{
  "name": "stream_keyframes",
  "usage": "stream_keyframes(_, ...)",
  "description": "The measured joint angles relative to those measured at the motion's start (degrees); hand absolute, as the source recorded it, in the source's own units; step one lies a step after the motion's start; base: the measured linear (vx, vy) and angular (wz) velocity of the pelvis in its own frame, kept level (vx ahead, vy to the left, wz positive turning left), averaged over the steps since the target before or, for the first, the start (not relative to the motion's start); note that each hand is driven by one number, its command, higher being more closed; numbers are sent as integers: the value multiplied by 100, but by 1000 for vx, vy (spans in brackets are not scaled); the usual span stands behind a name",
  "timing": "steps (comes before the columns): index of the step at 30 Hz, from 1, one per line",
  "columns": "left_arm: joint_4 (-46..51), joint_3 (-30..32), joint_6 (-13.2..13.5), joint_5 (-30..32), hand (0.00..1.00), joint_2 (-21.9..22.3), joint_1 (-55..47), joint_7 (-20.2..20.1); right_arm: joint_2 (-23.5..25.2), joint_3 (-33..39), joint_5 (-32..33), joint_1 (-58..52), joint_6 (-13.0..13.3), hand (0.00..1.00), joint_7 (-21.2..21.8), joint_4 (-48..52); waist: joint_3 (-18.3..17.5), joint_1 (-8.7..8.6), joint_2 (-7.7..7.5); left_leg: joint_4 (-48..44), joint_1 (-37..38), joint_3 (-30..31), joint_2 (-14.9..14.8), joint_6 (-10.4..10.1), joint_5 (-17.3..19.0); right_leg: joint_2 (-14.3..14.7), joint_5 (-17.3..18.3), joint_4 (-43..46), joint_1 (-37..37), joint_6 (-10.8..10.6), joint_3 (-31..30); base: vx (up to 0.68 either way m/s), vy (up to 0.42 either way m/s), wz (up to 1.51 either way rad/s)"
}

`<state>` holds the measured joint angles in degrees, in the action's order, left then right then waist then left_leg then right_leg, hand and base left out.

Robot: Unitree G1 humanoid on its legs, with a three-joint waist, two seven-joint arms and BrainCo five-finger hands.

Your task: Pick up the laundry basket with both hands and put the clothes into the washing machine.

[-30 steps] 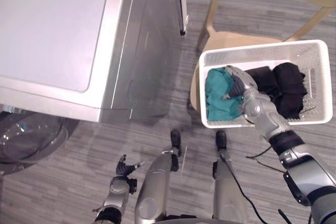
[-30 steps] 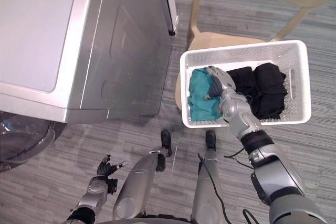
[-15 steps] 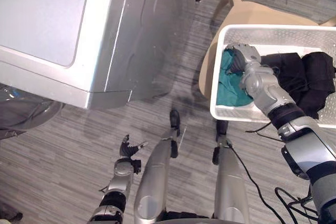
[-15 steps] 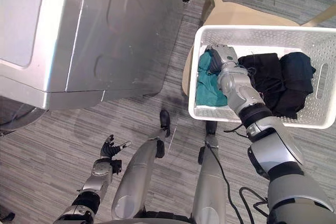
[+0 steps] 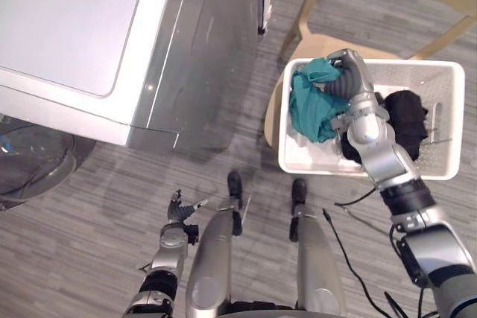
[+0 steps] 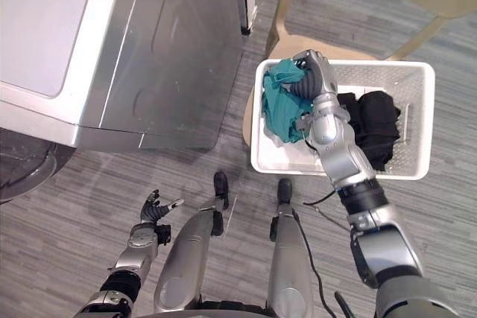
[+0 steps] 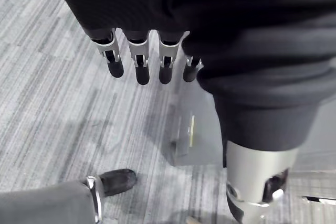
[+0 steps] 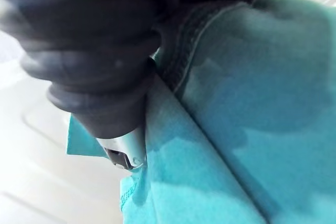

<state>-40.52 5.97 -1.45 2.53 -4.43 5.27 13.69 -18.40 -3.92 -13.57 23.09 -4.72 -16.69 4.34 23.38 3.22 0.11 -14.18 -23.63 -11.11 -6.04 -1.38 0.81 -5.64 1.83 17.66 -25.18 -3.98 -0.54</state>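
Right hand (image 5: 349,72): arm extended, held high, fingers clenched round teal garment (image 5: 311,106).
Teal garment: hanging below right hand, over laundry basket (image 5: 313,161).
Left hand (image 5: 177,212): held low, fingers relaxed, holding nothing.

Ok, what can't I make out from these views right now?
Glass door of the washing machine: cut off by the eye views' left edge.
Black clothes: partly behind the right arm; piece count unclear.
Floor of the laundry basket: hidden under the teal garment hanging from the right robot hand.
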Motion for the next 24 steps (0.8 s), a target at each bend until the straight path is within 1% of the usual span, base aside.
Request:
stream_keyframes(2,-6,114,-69,40,0,51,-207,-6,259,109,77,-402,38,100,-16,234,-246,-102,-56,81,92,-13,-5,-30,20,15,14,-100,96,14,6,68,-27,-8)
stream_keyframes(4,-95,144,-148,43,0,122,-376,-49,598,305,211,-948,167,100,-61,422,-456,-120,-91,264,416,-75,0,-47,31,20,7,-314,394,8,-2,102,0,-13)
stream_keyframes(6,-210,153,-222,45,0,176,-553,-121,931,501,423,-1418,212,100,-62,426,-815,-127,-95,452,693,-138,7,-57,37,32,-20,-528,647,-13,-36,119,13,-16)
stream_keyframes(9,-238,291,-290,49,0,240,-702,-122,1238,710,752,-1723,243,100,-67,433,-1043,-182,-96,577,1014,-168,6,-64,50,50,-55,-729,975,-46,-96,131,6,-15)
stream_keyframes(11,-257,379,-332,48,0,246,-859,-119,1528,831,1094,-1993,372,100,-64,493,-1233,-246,-97,637,1307,-216,6,-75,106,64,-74,-885,1270,-58,-150,131,13,-18)
stream_keyframes(12,-256,379,-334,48,0,253,-877,-119,1597,861,1141,-2063,386,100,-64,573,-1236,-247,-96,637,1393,-260,-1,-84,129,71,-81,-918,1345,-60,-189,110,14,-37)
stream_keyframes(14,-256,499,-344,43,0,335,-1006,-119,1792,840,1397,-2193,496,100,-37,724,-1329,-242,-105,630,1655,-521,-41,-84,224,160,-190,-1095,1538,-77,-471,69,15,-61)
stream_keyframes(16,-252,556,-348,40,0,376,-1102,-114,1948,776,1578,-2229,624,100,29,734,-1379,-233,-104,534,1766,-736,-104,-94,337,179,-254,-1150,1590,-98,-677,29,30,-65)
stream_keyframes(18,-242,569,-387,39,0,381,-1109,-114,2033,682,1734,-2295,682,100,58,732,-1382,-252,-106,242,1754,-834,-186,-40,472,217,-255,-1015,1585,-105,-745,-22,19,-38)
stream_keyframes(19,-229,571,-398,35,0,376,-1079,-112,2040,655,1771,-2333,685,100,62,698,-1383,-246,-103,156,1747,-841,-234,-9,495,245,-283,-963,1591,-162,-755,-54,-2,-9)
stream_keyframes(20,-161,585,-396,34,0,370,-1073,-105,2034,617,1818,-2340,713,100,68,637,-1400,-235,-62,167,1722,-863,-335,13,502,277,-182,-761,1559,-288,-749,-69,-2,16)
stream_keyframes(21,-70,602,-384,34,0,351,-1061,-92,2066,603,1854,-2383,739,100,70,598,-1401,-257,-74,129,1767,-777,-340,16,504,216,446,451,1364,-134,-665,-61,-24,43)
stream_keyframes(22,2,602,-386,31,0,352,-1069,-83,2079,586,1871,-2443,768,100,72,592,-1409,-249,-75,84,1795,-638,-293,13,499,68,767,1204,1380,-204,-592,-72,-81,75)
stream_keyframes(23,176,601,-387,29,0,352,-1128,-69,2063,549,1869,-2492,814,100,83,576,-1454,-232,-60,-28,1771,-481,-260,12,496,-132,1004,1914,1505,-309,-594,-93,-173,80)
stream_keyframes(24,399,603,-383,21,0,324,-1226,-8,2062,389,1868,-2483,825,100,153,536,-1572,-222,-59,-130,1627,-333,-246,-47,460,-272,1059,2161,1649,-311,-612,-97,-209,69)
